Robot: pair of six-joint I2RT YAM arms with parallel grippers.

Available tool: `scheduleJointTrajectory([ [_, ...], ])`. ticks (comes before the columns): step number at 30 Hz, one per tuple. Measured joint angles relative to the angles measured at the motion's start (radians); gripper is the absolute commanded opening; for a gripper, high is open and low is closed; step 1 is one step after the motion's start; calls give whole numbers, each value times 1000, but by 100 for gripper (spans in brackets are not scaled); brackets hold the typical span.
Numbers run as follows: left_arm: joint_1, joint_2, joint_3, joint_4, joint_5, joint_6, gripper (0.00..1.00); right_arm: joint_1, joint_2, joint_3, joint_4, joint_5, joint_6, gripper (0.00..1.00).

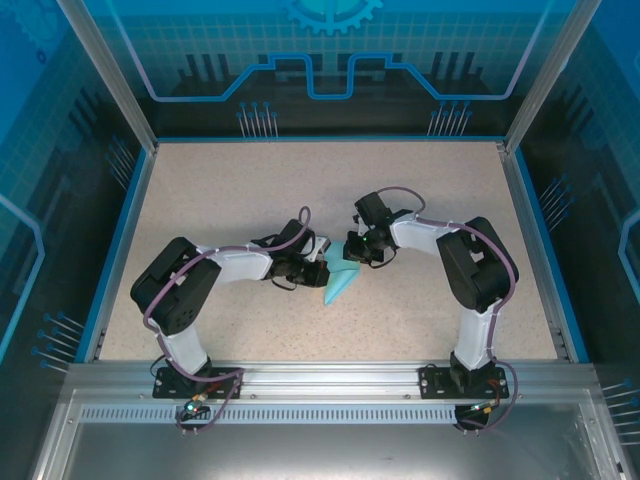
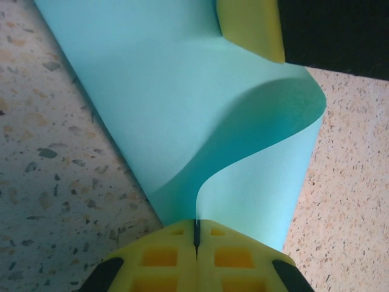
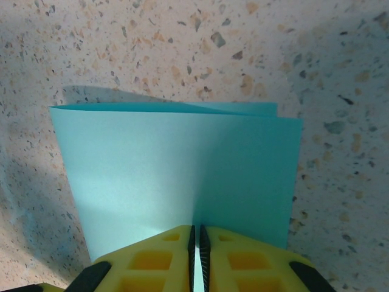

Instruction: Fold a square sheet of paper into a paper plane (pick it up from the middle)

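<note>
Yellow pads [image 2: 258, 258] of the left gripper [image 2: 196, 240] are pressed together on one edge of the sheet of paper [image 2: 182, 91]; the right gripper [image 3: 196, 243] is slightly open at the opposite edge. Sheet is doubled over, at mid-table [image 1: 230, 190] between both grippers, bowing in a loose S-curve

Handling: judged very light, limp and smooth. Expect it to crease readily, tear under opposing pull and slip from a weak pinch. Take hold near an edge or on the fold line, pads flat

Clearance: open tabletop on every side; raised blue border [image 1: 118, 250] lies well apart from the work
</note>
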Motion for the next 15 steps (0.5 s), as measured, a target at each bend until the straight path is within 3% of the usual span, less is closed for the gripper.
scheduleJointTrajectory([
  [15,0,2,-19,9,0,0,1,0,0,0,0,0,0,14],
])
